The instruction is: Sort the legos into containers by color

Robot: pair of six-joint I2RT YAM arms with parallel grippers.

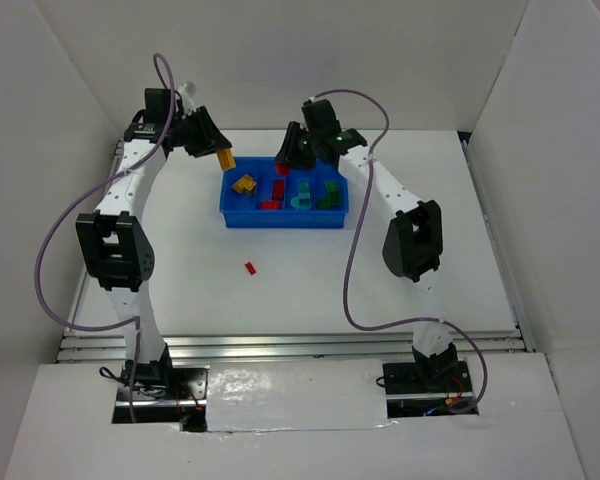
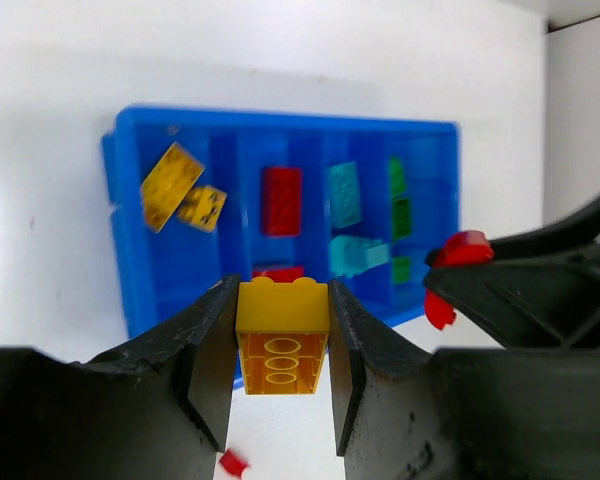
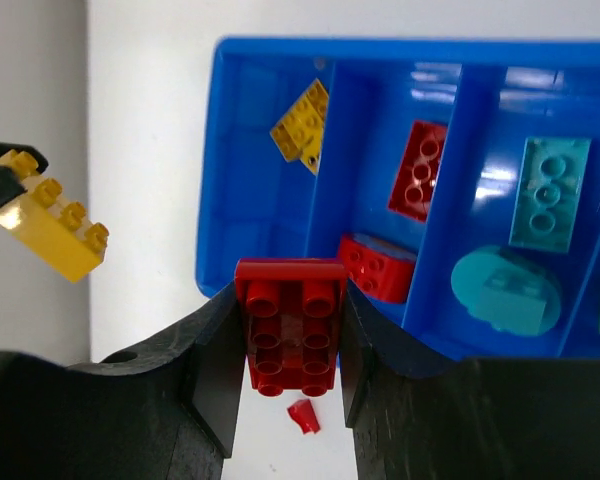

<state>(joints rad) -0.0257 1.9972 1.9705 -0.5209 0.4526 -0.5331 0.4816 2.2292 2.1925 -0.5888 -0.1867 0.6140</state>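
Yellow first: the yellow brick [image 2: 282, 335] is clenched between the fingers [image 2: 205, 350] of the left gripper [image 2: 280, 300], hanging just off the far-left corner of the blue tray [image 1: 280, 221]. That looks like staging for the tray's leftmost compartment, where two yellow pieces [image 1: 244, 184] already lie. The right gripper [image 3: 291, 290] has its own fingers [image 3: 215, 370] clamped on the long sides of a red brick [image 3: 290, 335], studs facing its camera, and hovers at the tray's far rim, roughly above the second compartment from the left. Red pieces [image 1: 277, 190] are in there, so this is probably a drop about to happen. Both arms crowd the same far side of the tray, so one may need to wait. Teal pieces [image 1: 302, 195] fill the third compartment and green pieces [image 1: 329, 193] the rightmost. Sorting looks nearly done. One small loose red piece [image 1: 249, 268] lies alone on the bench [image 1: 310, 290], on the near side of the tray and well apart from it. The bench is flat matte white with metal rails along its near edge. White panels wall in the space around the tray, and purple cables loop off both arms.
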